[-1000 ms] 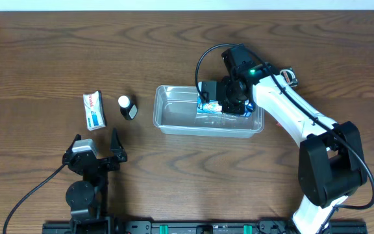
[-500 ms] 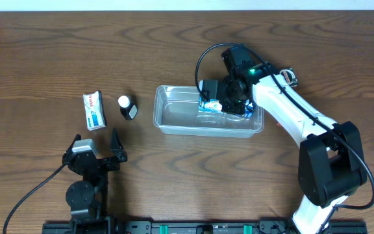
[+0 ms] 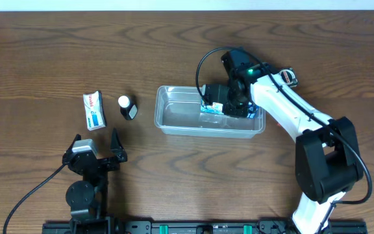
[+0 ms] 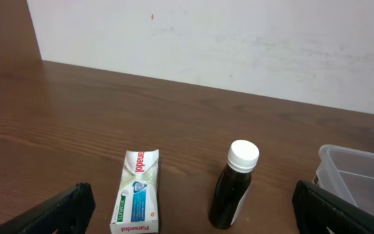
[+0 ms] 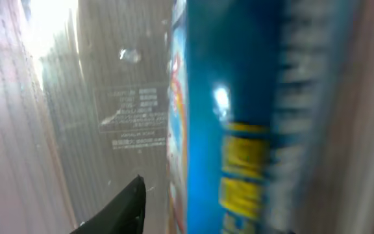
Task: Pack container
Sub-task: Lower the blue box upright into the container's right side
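The container [image 3: 174, 117] is a clear shallow tub at the table's middle. My right gripper [image 3: 231, 104] is down inside its right half, beside a blue packet [image 3: 211, 108]. In the right wrist view the blue packet [image 5: 239, 130] fills the frame, blurred, over the tub's clear floor [image 5: 109, 97]. One dark fingertip [image 5: 130, 201] shows with a gap between it and the packet; the other finger is hidden. My left gripper [image 3: 96, 155] is open and empty near the front edge. A white Panadol box [image 3: 94, 110] and a dark white-capped bottle [image 3: 128, 107] lie left of the tub.
In the left wrist view the Panadol box [image 4: 136, 192] and the bottle [image 4: 234, 185] lie ahead between the open fingers, with the tub's corner [image 4: 349, 170] at the right. A white wall stands behind the table.
My right gripper has lowered slightly and shifted within the tub, and the blue packet has settled lower in the tub's right half. The left arm has not moved.
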Controlling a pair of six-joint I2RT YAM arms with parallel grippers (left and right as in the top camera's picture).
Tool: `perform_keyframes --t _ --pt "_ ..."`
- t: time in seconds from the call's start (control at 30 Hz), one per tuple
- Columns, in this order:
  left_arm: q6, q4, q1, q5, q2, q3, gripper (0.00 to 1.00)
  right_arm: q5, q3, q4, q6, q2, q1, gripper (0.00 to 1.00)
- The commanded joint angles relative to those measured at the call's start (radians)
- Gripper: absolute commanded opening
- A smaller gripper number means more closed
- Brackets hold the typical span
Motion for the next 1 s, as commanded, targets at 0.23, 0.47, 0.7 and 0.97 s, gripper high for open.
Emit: perform_keyframes --t 0.23,0.47,0.7,0.97 --pt "0.017 -0.037 0.002 0.003 -0.005 -0.015 0.98 0.013 -0.006 -0.018 0.005 0.01 0.04 0.33" --pt "0.017 -0.037 0.002 0.003 -0.005 -0.015 0.98 0.013 -0.006 -0.026 0.025 -0.013 0.087 0.27" --pt "0.017 -0.037 0.002 0.003 -0.005 -0.015 0.98 0.016 -0.006 -0.036 0.032 -0.057 0.124 0.3" --pt "0.017 -0.037 0.002 0.003 -0.005 -0.015 0.98 0.056 -0.006 -0.037 0.049 -0.069 0.114 0.34"
